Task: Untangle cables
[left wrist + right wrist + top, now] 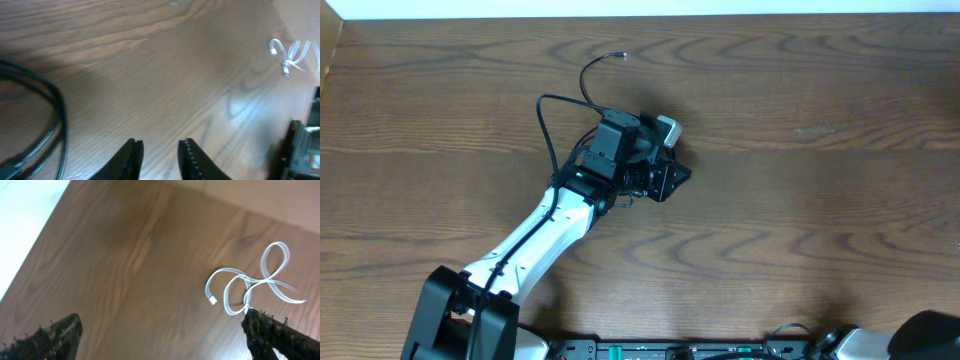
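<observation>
The black cable (pixel 586 76) curves across the table behind my left arm, its small plug end at the far tip. In the left wrist view the black cable (pixel 56 117) lies to the left of my fingers. My left gripper (pixel 161 145) hovers over bare wood with its jaws a little apart and nothing between them; from overhead the left gripper (pixel 672 180) is at mid table. The white cable (pixel 250 287) lies apart from the black one in loose loops, and also shows as the white cable (pixel 292 54) far right. My right gripper (pixel 160 330) is wide open and empty, its right finger (pixel 277 335) next to the loops.
The wooden table (pixel 800 200) stretches wide to the right. Its far edge (pixel 720 18) meets a white surface. My right arm (pixel 925 335) shows only at the bottom right corner of the overhead view.
</observation>
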